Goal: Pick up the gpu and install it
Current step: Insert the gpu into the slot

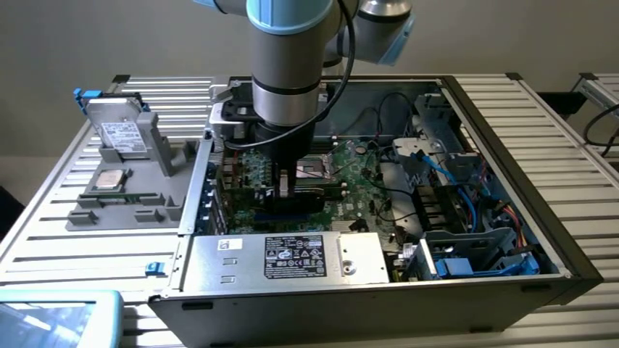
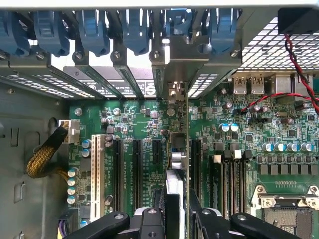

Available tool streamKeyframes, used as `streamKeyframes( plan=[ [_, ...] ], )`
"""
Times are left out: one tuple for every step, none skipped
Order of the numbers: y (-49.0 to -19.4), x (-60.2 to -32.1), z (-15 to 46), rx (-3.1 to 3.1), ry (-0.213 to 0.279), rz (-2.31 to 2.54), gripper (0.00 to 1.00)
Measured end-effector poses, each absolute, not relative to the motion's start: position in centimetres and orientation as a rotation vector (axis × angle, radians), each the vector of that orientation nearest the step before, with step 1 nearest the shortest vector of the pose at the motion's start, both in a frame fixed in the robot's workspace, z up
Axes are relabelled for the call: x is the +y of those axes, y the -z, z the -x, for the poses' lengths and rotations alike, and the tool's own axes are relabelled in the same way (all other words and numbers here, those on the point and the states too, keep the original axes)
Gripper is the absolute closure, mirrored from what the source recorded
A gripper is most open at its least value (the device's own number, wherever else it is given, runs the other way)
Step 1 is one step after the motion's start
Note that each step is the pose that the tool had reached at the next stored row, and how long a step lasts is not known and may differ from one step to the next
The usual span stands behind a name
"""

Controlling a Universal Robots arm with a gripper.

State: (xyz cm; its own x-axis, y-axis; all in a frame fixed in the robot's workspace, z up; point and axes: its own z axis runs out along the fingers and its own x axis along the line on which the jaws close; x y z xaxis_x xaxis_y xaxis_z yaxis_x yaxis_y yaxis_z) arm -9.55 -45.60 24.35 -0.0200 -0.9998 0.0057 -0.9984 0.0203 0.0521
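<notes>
Down inside the open computer case (image 1: 338,319), fingers (image 2: 149,221) clamped on the graphics card (image 2: 175,186), held on edge over the motherboard (image 2: 129,119) slots; probably light, stiff, fragile, so grip the bare top edge, never components.
</notes>
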Motion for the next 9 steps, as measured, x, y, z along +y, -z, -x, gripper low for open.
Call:
streamKeyframes(
  plan=[
    [-24.35, -45.6, 9.55, -2.214, 0.052, -2.17, 0.71],
    [-24.35, -45.6, 9.55, -2.214, 0.052, -2.17, 0.71],
    [-24.35, -45.6, 9.55, -2.214, 0.052, -2.17, 0.71],
    [-24.35, -45.6, 9.55, -2.215, 0.051, -2.17, 0.71],
    [-24.34, -45.59, 9.54, -2.214, 0.05, -2.17, 0.71],
    [-24.33, -45.59, 9.54, -2.214, 0.048, -2.17, 0.71],
    [-24.34, -45.59, 9.55, -2.213, 0.047, -2.169, 0.71],
    [-24.35, -45.59, 9.58, -2.213, 0.046, -2.169, 0.71],
    [-24.34, -45.57, 9.6, -2.213, 0.045, -2.168, 0.71]
  ],
)
